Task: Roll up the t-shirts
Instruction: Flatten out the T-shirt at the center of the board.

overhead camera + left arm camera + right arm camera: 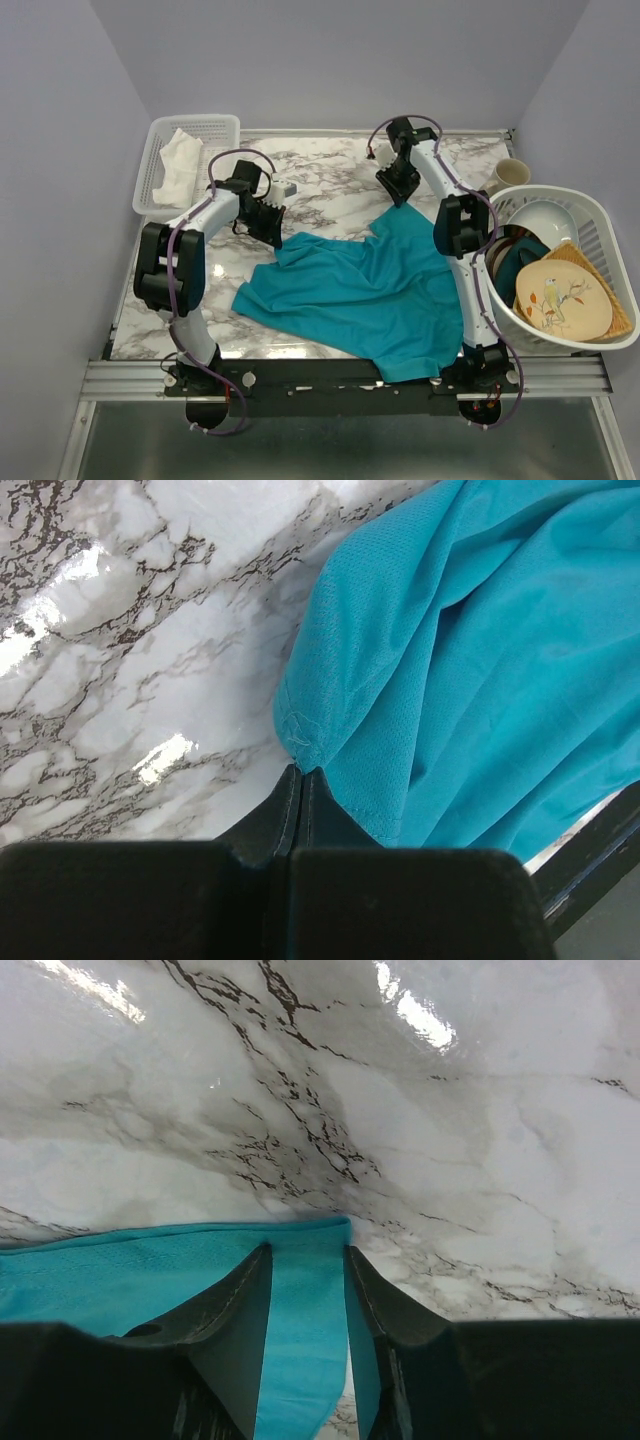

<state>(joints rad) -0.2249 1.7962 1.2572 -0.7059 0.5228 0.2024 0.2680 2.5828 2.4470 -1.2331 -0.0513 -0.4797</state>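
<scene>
A teal-blue short-sleeved t-shirt (370,290) of thin soft fabric lies wrinkled on the white marble-pattern table (330,175), in the near right part, between the two arms. The left gripper (300,780) has its fingers pressed together just at one corner of the t-shirt; whether cloth is caught between them I cannot tell. The right gripper (305,1250) stands spread, with the far hem of the t-shirt lying between its fingers.

Teal-blue t-shirt (375,290) sprawls on a white, dark-veined marble surface (320,185), white baskets (590,215) alongside.
</scene>
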